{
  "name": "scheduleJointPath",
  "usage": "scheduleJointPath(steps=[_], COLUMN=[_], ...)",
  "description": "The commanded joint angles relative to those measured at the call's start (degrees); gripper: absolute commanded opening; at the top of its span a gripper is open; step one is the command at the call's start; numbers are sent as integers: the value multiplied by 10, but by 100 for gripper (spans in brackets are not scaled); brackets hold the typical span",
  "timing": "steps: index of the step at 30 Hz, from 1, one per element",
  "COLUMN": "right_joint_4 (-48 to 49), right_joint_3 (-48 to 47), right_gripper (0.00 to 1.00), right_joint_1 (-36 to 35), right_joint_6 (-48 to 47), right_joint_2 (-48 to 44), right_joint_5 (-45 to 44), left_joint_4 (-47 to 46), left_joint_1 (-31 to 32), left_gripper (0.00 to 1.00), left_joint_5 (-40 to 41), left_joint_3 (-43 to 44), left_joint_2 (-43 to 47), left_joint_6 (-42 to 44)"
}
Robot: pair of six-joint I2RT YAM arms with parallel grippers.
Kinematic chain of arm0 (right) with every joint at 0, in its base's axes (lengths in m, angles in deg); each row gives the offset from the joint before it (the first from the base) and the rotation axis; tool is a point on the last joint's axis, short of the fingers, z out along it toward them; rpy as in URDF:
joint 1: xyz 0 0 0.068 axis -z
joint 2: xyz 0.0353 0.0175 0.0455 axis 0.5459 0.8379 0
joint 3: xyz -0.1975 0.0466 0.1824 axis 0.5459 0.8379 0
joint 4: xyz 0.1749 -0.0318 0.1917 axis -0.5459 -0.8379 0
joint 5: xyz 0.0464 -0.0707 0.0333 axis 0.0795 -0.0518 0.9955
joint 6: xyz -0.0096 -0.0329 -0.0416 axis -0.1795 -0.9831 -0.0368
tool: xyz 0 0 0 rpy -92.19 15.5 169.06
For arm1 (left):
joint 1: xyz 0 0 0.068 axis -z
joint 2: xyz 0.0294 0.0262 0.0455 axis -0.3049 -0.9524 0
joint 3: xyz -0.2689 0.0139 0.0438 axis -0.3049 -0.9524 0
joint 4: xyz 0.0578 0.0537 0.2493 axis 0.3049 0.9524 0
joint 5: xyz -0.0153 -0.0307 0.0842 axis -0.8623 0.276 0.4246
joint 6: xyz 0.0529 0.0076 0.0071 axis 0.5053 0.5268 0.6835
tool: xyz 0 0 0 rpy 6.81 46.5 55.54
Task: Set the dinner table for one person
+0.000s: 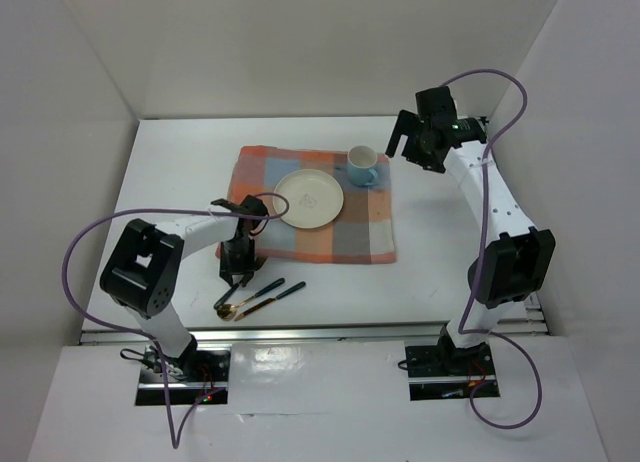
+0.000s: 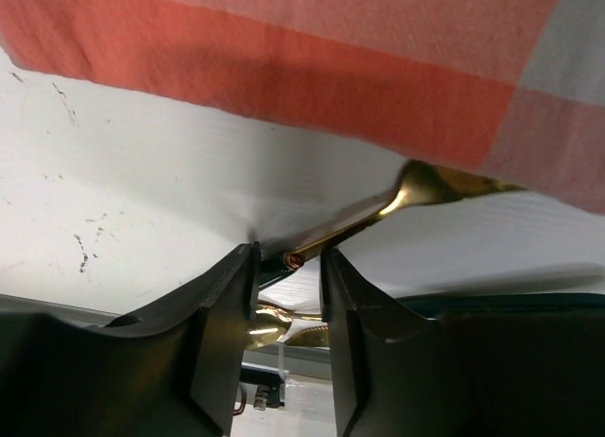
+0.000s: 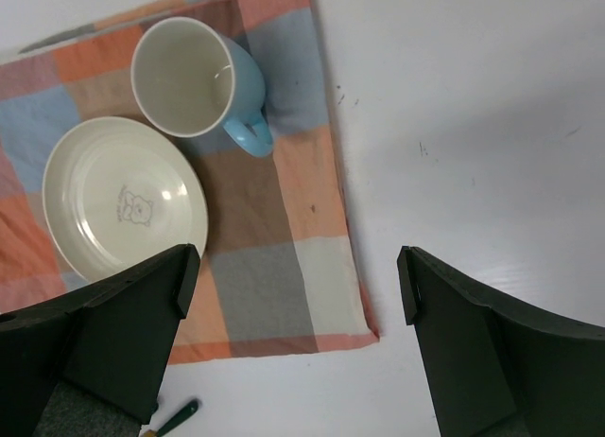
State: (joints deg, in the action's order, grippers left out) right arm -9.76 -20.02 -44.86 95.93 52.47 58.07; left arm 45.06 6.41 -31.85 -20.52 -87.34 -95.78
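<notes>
The white surface [image 1: 180,172] lies beneath both arms. A checked mat [image 1: 350,232] is spread on its middle, with a plate [image 1: 308,197] and a blue mug [image 1: 362,166] set on it. Near the mat's near left corner the cutlery [image 1: 255,297] is bunched on the bare surface.

The left hand [image 2: 288,257] is lowered there, its fingers standing either side of the middle of a gold utensil [image 2: 416,193]. The handle is merely straddled, not pinched. With a hold near the middle, the piece could be allowed to pivot or slip. Its head could also be caught on the mat's edge, so that cloth and crockery are dragged. Neighbouring pieces could be knocked too.

The right hand [image 1: 405,137] is held wide and empty above the surface near the mug.
</notes>
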Motion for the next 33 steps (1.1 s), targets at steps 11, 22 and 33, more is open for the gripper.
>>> scheduleJointPath(steps=[11,22,33], right_joint_4=[14,14,26], right_joint_3=[10,20,31], right_gripper=[100,100,100], right_joint_1=[6,6,6], right_joint_6=[-5,0,0], right_joint_2=[-33,-33,-38], right_joint_5=[1,6,16], left_joint_4=[20,91,194], left_joint_1=[-5,-5,-21], left_gripper=[26,0,0], left_joint_5=[65,74,75], left_joint_3=[38,131,122], left_joint_2=[-30,-7,30], left_joint_6=[34,53,-54])
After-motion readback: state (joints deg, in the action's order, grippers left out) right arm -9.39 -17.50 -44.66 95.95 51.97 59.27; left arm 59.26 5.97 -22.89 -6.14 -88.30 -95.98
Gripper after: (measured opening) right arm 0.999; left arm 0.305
